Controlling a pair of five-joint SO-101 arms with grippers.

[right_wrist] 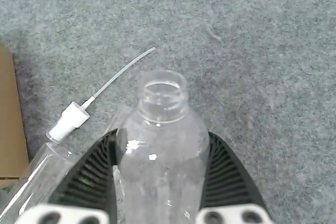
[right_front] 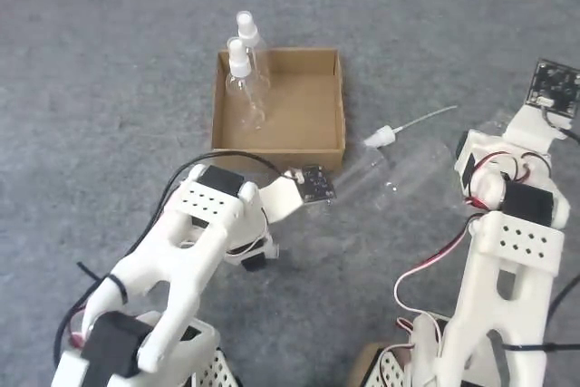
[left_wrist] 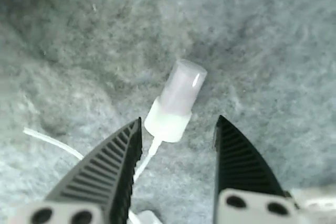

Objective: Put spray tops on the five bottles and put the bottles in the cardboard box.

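A white spray top (left_wrist: pixel 176 100) with its thin tube lies on the grey carpet, between the fingers of my open left gripper (left_wrist: pixel 178 121), which hangs just above it. My right gripper (right_wrist: pixel 163 139) is shut on a clear bottle (right_wrist: pixel 163 114) with an open, uncapped neck. A second spray top (right_wrist: pixel 68 121) with a long tube lies on the carpet beside that bottle, also visible from above as spray top (right_front: pixel 381 138). Another clear bottle (right_front: pixel 390 174) lies on its side near the box. Two capped bottles (right_front: pixel 243 74) stand in the cardboard box (right_front: pixel 308 147).
The left arm (right_front: pixel 199 224) stands in front of the box's near left corner, and the right arm (right_front: pixel 512 224) is at the table's right side. Grey carpet (right_front: pixel 109 115) covers the whole table.
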